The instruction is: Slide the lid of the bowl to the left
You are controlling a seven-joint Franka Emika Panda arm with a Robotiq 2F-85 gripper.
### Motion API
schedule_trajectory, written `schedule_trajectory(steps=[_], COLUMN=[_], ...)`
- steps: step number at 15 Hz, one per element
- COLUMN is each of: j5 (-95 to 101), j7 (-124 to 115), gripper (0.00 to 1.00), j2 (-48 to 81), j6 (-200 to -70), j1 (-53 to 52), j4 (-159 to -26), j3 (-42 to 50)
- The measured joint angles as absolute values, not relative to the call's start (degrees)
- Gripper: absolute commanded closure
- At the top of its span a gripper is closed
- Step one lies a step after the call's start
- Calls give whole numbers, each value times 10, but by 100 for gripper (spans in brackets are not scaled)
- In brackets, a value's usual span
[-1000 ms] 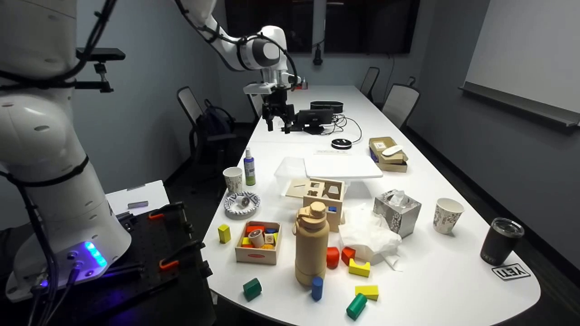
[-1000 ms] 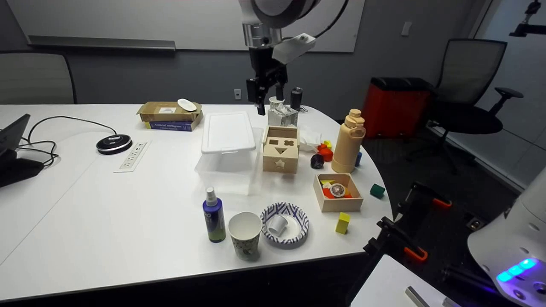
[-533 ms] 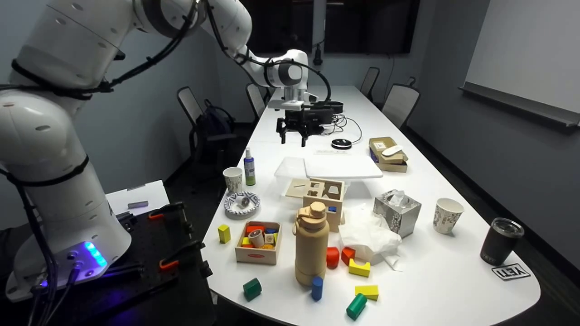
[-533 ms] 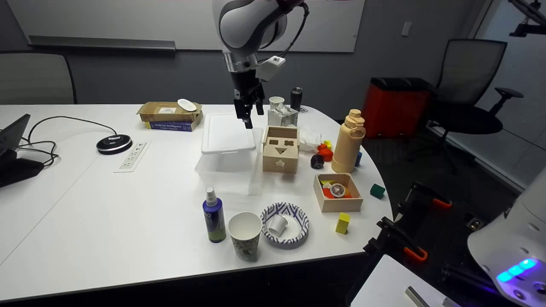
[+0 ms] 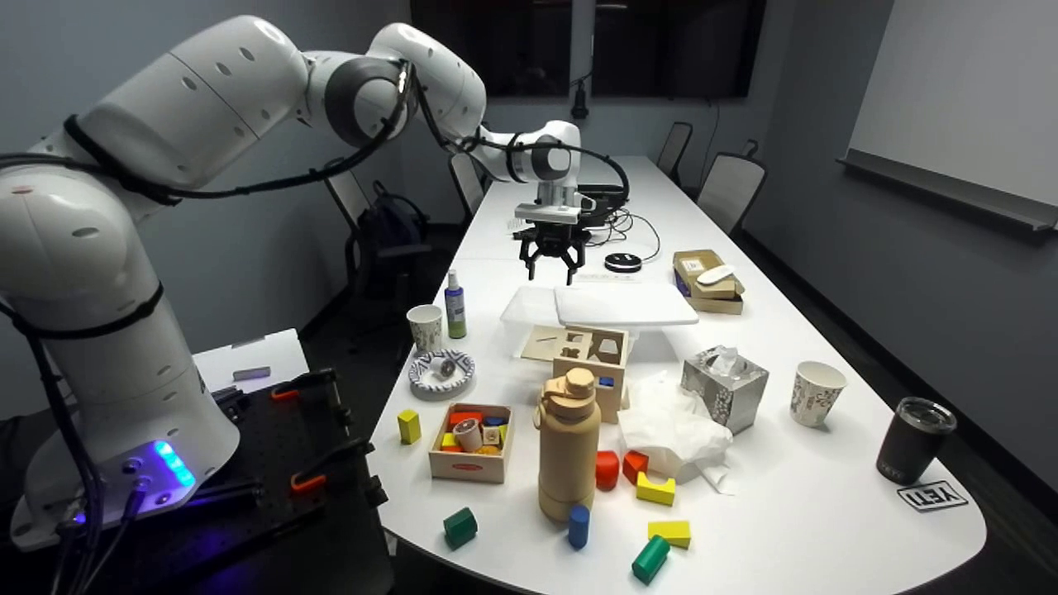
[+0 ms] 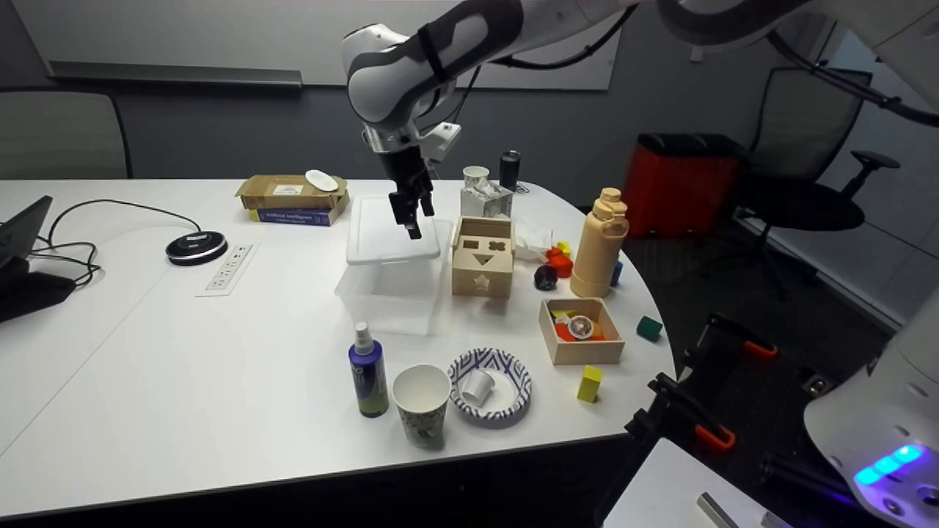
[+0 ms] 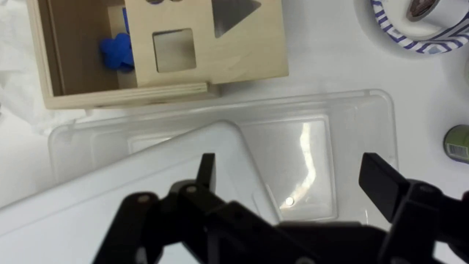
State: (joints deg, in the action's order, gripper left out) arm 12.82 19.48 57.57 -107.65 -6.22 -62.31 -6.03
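My end effector [image 7: 288, 170] hangs released above the clear bin [image 7: 353, 135], fingers [image 7: 207, 170] spread wide, one overlapping the white lid [image 7: 88, 205] in the wrist view.

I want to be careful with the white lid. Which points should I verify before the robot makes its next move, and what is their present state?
1. Gripper open: ok, jaws wide apart.
2. White lid gripped: not ok, nothing is clamped.
3. Lid squarely on the clear container: not ok, it lies askew, leaving part uncovered.
4. Wooden shape box apart from the lid: ok, a gap shows in the wrist view.
5. Gripper touching the lid: cannot tell.
6. Spray bottle upright: ok.
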Motion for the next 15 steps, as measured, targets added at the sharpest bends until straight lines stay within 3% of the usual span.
schedule_trajectory(steps=[7, 15], j5=[128, 125], j7=[234, 244], gripper=[0, 0], j2=[712, 784], j6=[-1076, -1052], j1=[-69, -90], j4=[-460, -373], j3=[-60, -58])
